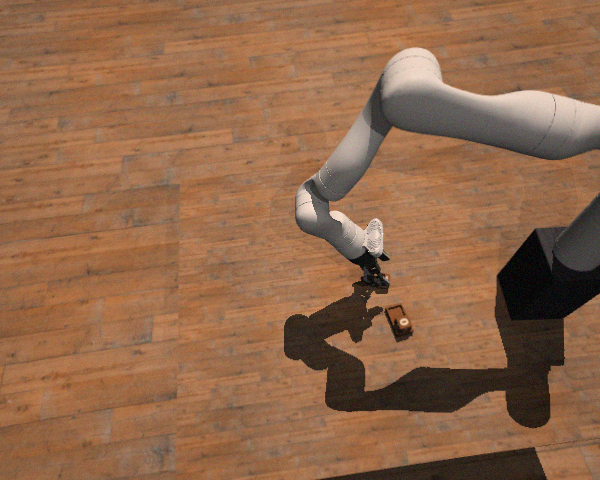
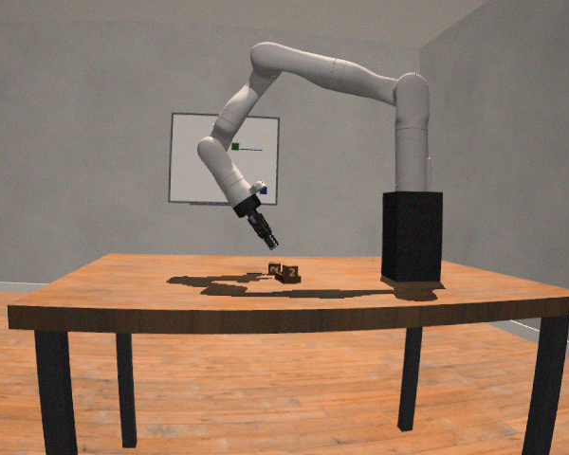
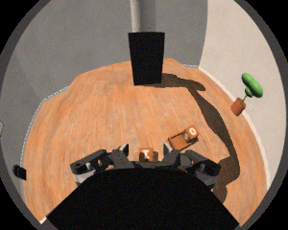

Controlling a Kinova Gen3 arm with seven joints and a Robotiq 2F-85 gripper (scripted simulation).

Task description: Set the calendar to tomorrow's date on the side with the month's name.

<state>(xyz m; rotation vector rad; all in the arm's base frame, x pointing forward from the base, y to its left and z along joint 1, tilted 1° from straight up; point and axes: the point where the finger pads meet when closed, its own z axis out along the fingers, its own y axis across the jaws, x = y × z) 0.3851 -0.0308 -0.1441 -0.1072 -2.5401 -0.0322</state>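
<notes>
The gripper (image 1: 377,281) (image 2: 273,245) (image 3: 146,149) is hovering about 2/3 open, holding 0 cubes, above the loose cube (image 2: 274,268) (image 3: 145,153), likely light, rigid and best pinched by 2 opposite faces, left of the tray (image 1: 392,313) (image 2: 290,281) (image 3: 176,146)

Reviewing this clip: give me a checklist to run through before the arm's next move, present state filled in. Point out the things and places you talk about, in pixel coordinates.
- End effector (image 1: 377,283) (image 2: 273,245) (image 3: 146,149) open: ok
- Tray (image 1: 391,313) (image 2: 288,280) (image 3: 177,145) flat on the table (image 2: 294,318): ok
- One cube in the tray (image 1: 403,324) (image 2: 290,272) (image 3: 191,132): ok
- Loose cube (image 2: 274,268) (image 3: 146,153) in the tray: not ok, it stands outside
- Loose cube's 2 upright in the exterior view: not ok, turned sideways
- Final date correct: cannot tell
</notes>
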